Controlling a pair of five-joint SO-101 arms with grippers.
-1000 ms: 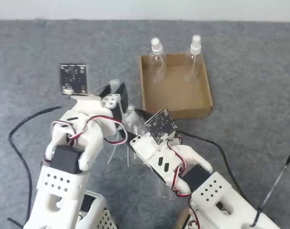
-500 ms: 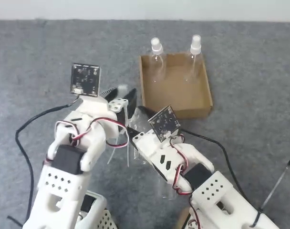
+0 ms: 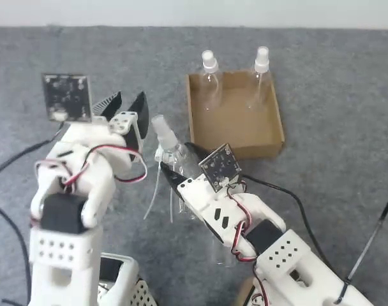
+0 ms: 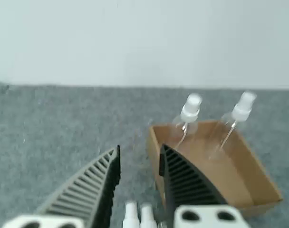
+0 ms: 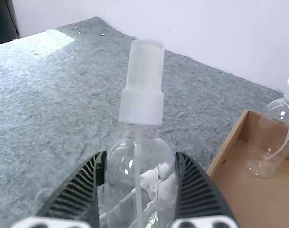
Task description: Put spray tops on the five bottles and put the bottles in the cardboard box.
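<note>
My right gripper point(image 5: 140, 161) is shut on a clear bottle point(image 5: 139, 175) that stands upright with a white spray top point(image 5: 142, 95) on its neck. From above, that bottle point(image 3: 171, 153) is just left of the cardboard box point(image 3: 270, 143), with the right gripper point(image 3: 175, 167) around its body. My left gripper point(image 3: 126, 102) hangs open to the bottle's left, apart from it, with nothing between its fingers point(image 4: 182, 183). Two capped bottles point(image 3: 210, 80) point(image 3: 260, 76) stand along the box's far wall, and they also show past the left gripper point(image 4: 139, 152) as bottles point(image 4: 188, 118).
Loose dip tubes point(image 3: 157, 191) lie on the grey mat between the arms. A clear bottle point(image 3: 218, 250) lies partly under the right arm. A white part of my left arm shows at the near left edge. Black cables point(image 3: 296, 204) run across the mat on the right.
The left gripper has let go of the spray top and drawn back to the left, away from the bottle. The capped bottle stays in the right gripper, now in plain sight.
</note>
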